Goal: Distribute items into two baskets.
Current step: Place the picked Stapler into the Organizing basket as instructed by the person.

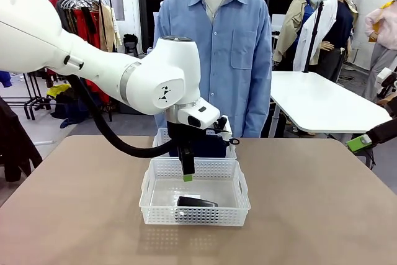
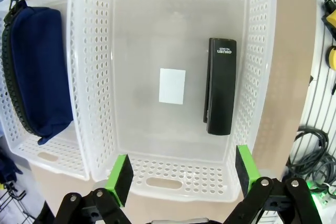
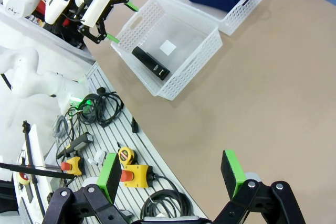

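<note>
Left gripper [image 2: 181, 174]: I see jaws wide, empty, above the larger white lattice plastic basket [image 2: 94, 77].
Right gripper [image 3: 173, 174]: wide, empty.
Small black stapler [image 2: 219, 86]: inside that basket.

White lattice walls, pierced with rows of small holes, mark the larger basket [image 2: 252, 77] directly ahead of the left gripper [image 2: 181, 174], whose black fingers carry bright green pads [image 2: 119, 174]. Inside lies a glossy black stapler [image 2: 220, 85] with pale lettering, beside a plain white label [image 2: 172, 86] on the translucent floor. To one side, the smaller white basket [image 2: 58, 153] holds a dark navy pouch [image 2: 39, 72] edged by a black zip. The tabletop [image 1: 310, 215] is matte tan-brown; the right gripper [image 3: 170, 174] shows matching green pads.
</note>
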Tool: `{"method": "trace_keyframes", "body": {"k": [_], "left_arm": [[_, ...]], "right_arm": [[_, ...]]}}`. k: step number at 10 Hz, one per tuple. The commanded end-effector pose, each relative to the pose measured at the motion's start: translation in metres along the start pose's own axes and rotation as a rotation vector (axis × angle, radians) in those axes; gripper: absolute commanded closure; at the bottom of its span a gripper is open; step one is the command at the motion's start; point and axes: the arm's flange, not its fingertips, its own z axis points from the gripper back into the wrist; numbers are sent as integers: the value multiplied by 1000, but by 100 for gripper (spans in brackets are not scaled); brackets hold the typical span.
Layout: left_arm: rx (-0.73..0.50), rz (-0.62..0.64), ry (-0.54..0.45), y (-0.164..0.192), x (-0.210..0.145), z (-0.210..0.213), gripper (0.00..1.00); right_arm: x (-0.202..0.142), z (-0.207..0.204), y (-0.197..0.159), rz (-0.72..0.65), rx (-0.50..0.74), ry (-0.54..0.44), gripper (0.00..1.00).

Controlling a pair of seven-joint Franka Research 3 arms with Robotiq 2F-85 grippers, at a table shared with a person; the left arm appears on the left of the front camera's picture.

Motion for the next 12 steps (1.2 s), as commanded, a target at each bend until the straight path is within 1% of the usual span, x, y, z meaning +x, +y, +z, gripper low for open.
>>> {"method": "trace_keyframes", "body": {"k": [1,5,7,8,10,11,12], "left_arm": [[7,3,-1,2,-2,2,0],[2,0,-2,1,1,1,0],[59,162,-34,8,-62,41,0],[77,216,-10,12,-99,52,0],[115,372,-110,12,-178,74,0],[109,417,-175,4,-217,77,0],[108,460,-262,-7,-248,80,0]], "right_arm": [[2,0,1,1,-6,2,0],[2,0,1,1,-6,2,0],[2,0,1,1,-6,2,0],[2,0,1,1,-6,2,0],[2,0,1,1,-6,2,0],[2,0,1,1,-6,2,0],[2,0,1,1,-6,2,0]]}}
